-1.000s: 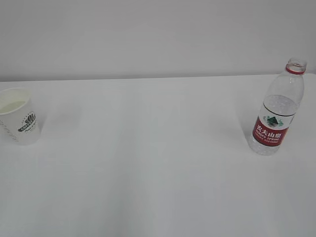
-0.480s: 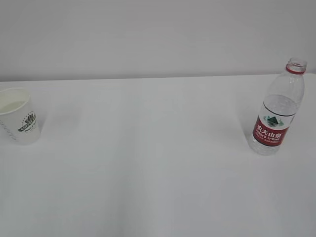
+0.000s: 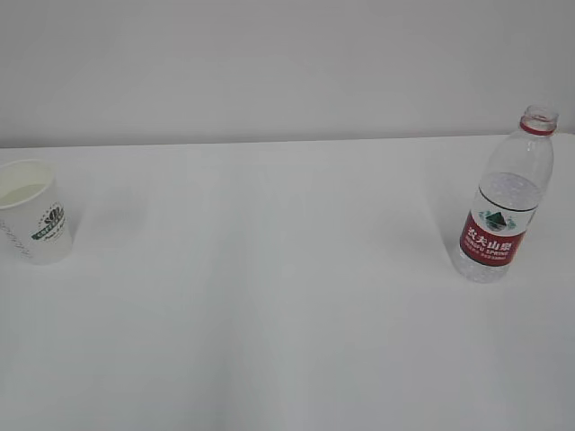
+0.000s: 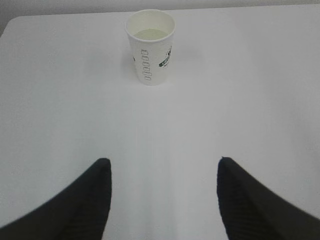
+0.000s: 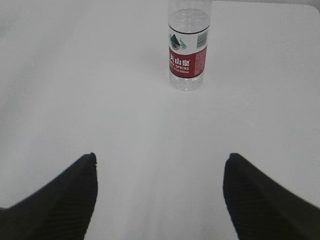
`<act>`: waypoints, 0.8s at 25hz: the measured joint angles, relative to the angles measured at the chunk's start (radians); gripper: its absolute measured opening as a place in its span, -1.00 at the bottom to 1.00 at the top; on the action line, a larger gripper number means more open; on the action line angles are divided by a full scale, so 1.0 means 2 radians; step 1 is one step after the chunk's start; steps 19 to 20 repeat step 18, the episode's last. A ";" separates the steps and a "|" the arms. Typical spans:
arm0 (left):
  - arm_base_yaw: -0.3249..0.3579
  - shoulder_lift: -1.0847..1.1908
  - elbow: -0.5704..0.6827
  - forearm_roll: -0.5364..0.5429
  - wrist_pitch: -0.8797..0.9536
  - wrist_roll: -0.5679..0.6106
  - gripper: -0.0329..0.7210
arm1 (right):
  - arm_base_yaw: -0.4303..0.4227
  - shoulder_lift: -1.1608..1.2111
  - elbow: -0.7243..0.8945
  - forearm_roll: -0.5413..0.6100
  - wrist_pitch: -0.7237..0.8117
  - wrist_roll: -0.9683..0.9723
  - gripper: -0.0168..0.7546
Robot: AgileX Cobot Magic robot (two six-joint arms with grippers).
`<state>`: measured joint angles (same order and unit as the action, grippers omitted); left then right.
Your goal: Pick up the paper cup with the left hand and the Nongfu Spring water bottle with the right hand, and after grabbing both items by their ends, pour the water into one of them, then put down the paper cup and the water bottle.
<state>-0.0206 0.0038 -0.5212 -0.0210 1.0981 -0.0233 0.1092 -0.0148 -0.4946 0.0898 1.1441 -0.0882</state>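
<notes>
The white paper cup (image 3: 32, 212) with green lettering stands upright at the table's left edge, a pale pool of water inside it. From the left wrist the paper cup (image 4: 150, 47) is well ahead of my left gripper (image 4: 164, 162), which is open and holds nothing. The Nongfu Spring water bottle (image 3: 505, 204) stands upright and capless at the right, partly filled. In the right wrist view the water bottle (image 5: 188, 47) stands far ahead of my right gripper (image 5: 160, 159), open and empty. Neither arm appears in the exterior view.
The white table (image 3: 269, 296) runs back to a plain white wall. Its far edge (image 4: 240, 7) lies just behind the cup in the left wrist view.
The cup has not turned or shifted, its logo still sitting in the same spot. The bottle has not moved.
</notes>
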 joint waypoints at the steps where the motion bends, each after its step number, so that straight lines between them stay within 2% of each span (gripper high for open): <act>1: 0.000 0.000 0.000 0.000 0.000 0.000 0.35 | 0.000 0.000 0.000 0.000 0.000 0.000 0.58; 20: 0.000 0.000 0.000 0.000 0.000 0.000 0.35 | 0.000 0.000 0.000 0.000 0.000 0.000 0.58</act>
